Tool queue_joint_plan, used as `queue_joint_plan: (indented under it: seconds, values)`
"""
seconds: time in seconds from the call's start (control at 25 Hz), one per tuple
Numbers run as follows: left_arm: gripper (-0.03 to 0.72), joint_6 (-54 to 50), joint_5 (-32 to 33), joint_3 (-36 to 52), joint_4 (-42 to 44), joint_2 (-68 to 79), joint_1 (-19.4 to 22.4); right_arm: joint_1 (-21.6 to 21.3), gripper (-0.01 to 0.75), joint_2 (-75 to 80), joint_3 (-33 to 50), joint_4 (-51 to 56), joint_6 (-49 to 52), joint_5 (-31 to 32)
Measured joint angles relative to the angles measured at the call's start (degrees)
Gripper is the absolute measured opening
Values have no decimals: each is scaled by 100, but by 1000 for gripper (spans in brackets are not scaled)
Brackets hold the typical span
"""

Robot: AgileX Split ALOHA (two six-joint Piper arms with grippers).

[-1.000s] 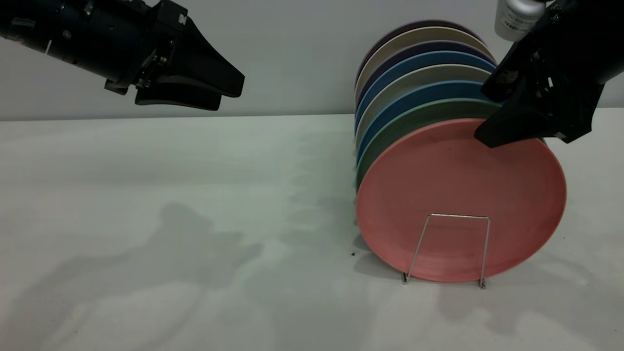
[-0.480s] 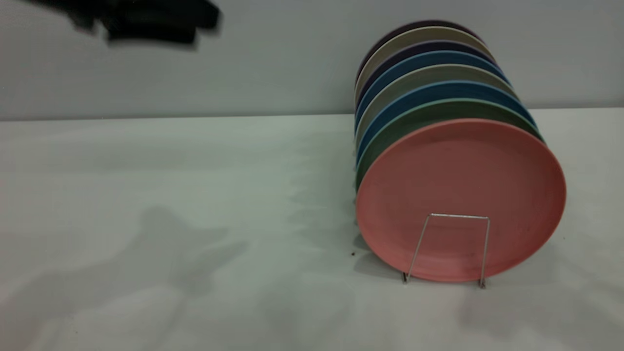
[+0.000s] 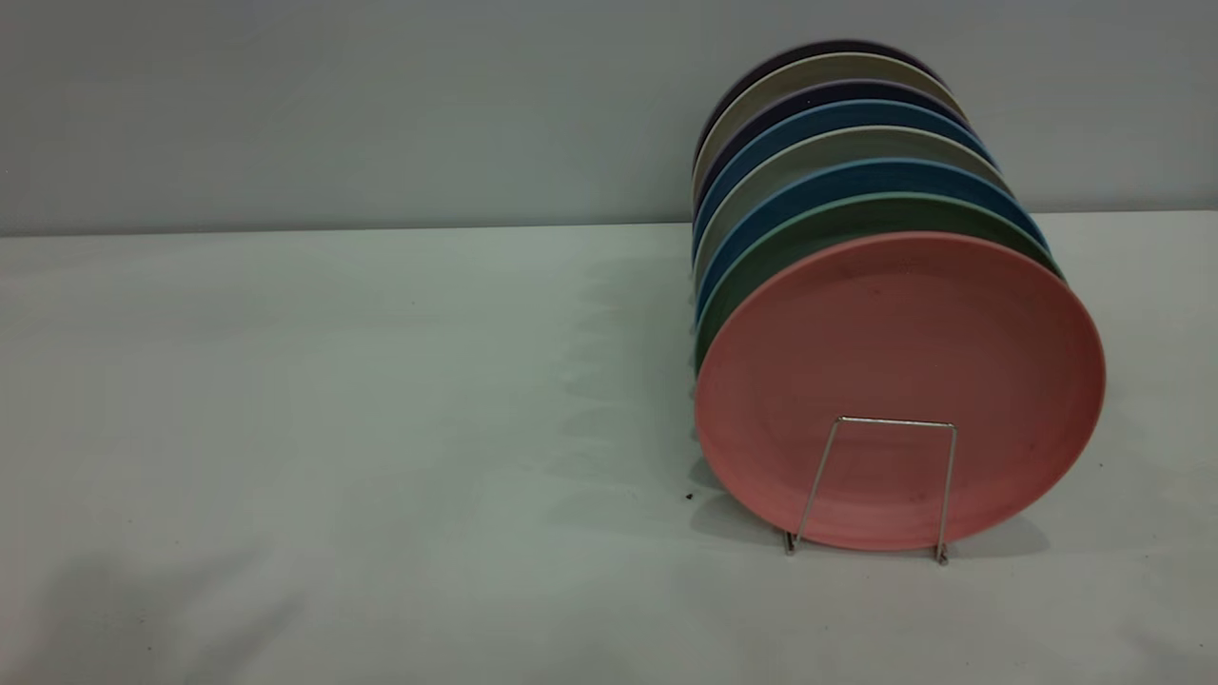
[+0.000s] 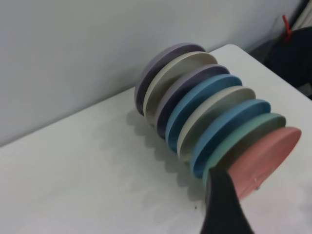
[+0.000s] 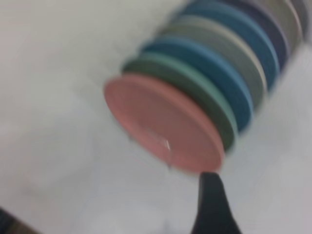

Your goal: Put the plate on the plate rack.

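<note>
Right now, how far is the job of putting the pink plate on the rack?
It looks done. The salmon-pink plate stands on edge at the front of the wire plate rack, just ahead of the mint-green plate. Nothing is in hand: neither gripper appears in the exterior view, and no finger touches a plate. Nothing seems left.

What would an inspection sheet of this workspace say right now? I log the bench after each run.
Surface: pale table, one dark speck beside the rack.
Job's things: pink plate stands upright at the front of the plate rack, seven more plates behind it.
Clutter: nothing seen.
Grippers: left gripper and right gripper each show one dark finger in their wrist views, above the rack, off the plates.
Cables: red one past the table's far edge.
Surroundings: plain grey wall.
</note>
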Motion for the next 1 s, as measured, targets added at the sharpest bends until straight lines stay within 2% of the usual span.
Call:
queue_joint_plan:
  seconds: [0.12,0.4,0.64,0.88,1.0]
  values:
    - [470,-682,129,281,732,-1061,0,0,496,-497,49,-476,630,505]
    - [470,-2306,227,1702,2420,-3733,-21,0,469,-1859,1004,-353,799,748]
    - [470,-3595,467,2639,3679,-4963,-435,0,469,-2902,1760,-353,799,1057]
    - [470,-4189,811,3057,4194,-5553,-633,0,468,-3564,2359,-300,806,1226]
    - [470,-4227,922,3093,4268,-5753,-703,0,461,-3684,2390,-283,732,1252]
